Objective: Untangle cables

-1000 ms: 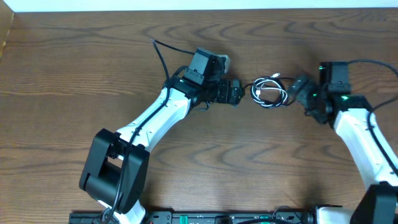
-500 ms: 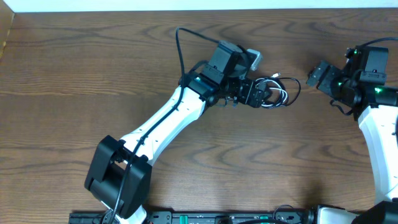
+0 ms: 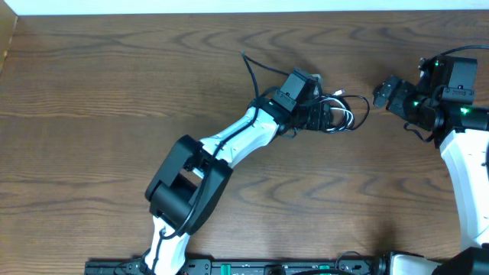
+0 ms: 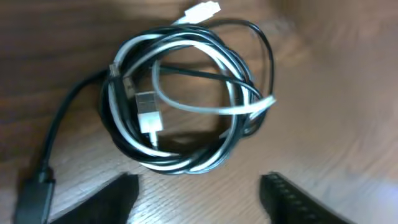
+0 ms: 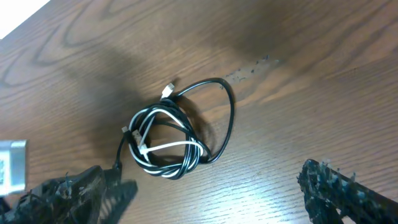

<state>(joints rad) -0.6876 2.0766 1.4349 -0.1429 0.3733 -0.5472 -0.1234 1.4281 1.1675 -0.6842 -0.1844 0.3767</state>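
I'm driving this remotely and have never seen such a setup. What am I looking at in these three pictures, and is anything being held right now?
This is a robot with a left arm and a right arm at a wooden table. Each arm ends in a two-fingered pincer.

The top-down picture shows both. The left pincer reaches to a small coil of cables, and the right pincer stands off to one side of it.

The other two pictures come from cameras on the wrists, so the dark shapes at their bottom edges are that arm's own fingers.

The left wrist view looks closely at the coil: a black cable and a white cable looped through each other.

Both pincers are open and nothing is held. The coil lies on the table.
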